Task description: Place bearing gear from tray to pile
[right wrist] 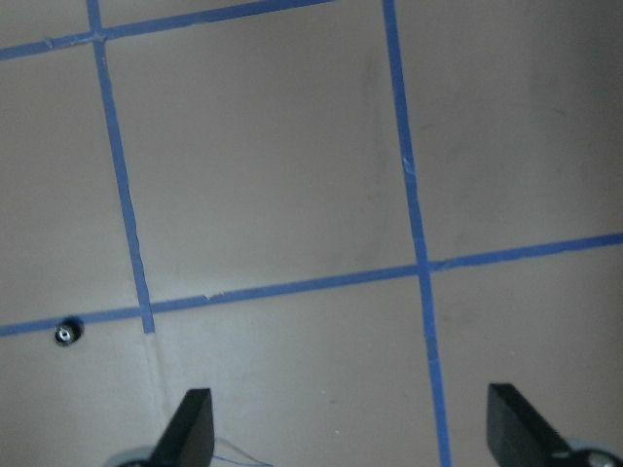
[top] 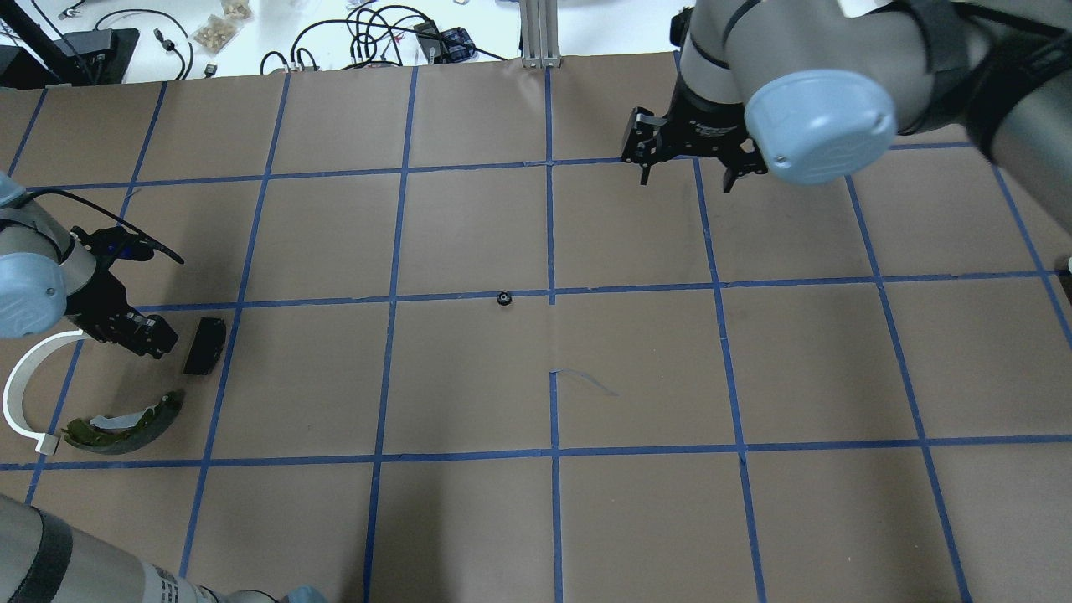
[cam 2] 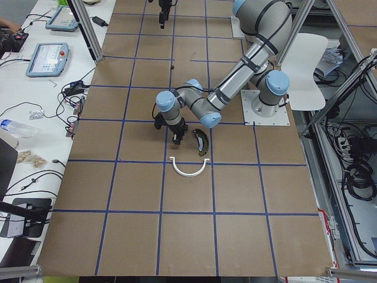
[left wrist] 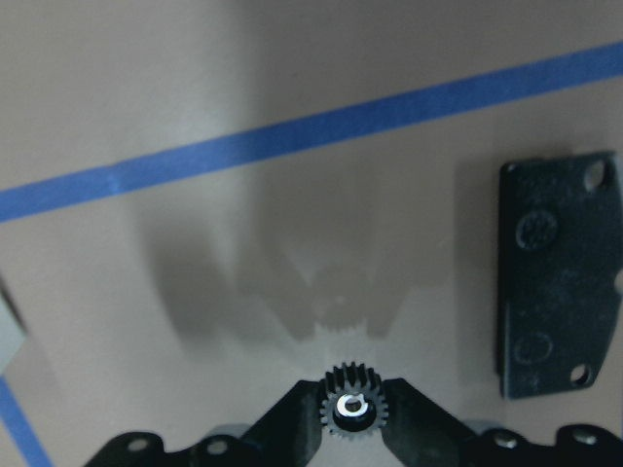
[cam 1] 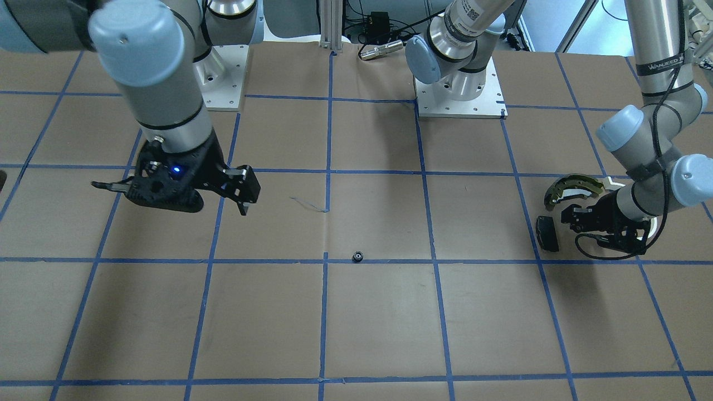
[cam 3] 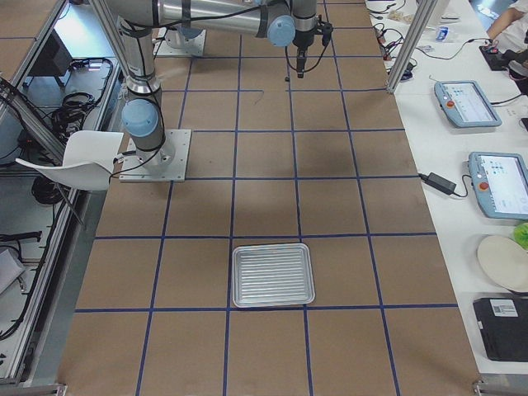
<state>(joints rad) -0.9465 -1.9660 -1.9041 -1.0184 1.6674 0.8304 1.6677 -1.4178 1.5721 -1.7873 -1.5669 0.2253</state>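
Observation:
My left gripper (left wrist: 352, 409) is shut on a small black bearing gear (left wrist: 352, 407) with a silver hub, held low over the paper. It hangs at the pile, next to the black rectangular pad (left wrist: 560, 282). In the overhead view the left gripper (top: 146, 335) is beside the pad (top: 205, 345), the olive-yellow brake shoe (top: 126, 423) and the white plastic arc (top: 21, 385). My right gripper (top: 687, 167) is open and empty, high over the table's far side. The ribbed metal tray (cam 3: 272, 275) shows only in the exterior right view.
A second small black gear (top: 503, 298) lies alone on a blue tape line at the table's middle; it also shows in the right wrist view (right wrist: 65, 334). Brown paper with a blue tape grid covers the table. Cables and tablets lie beyond the far edge.

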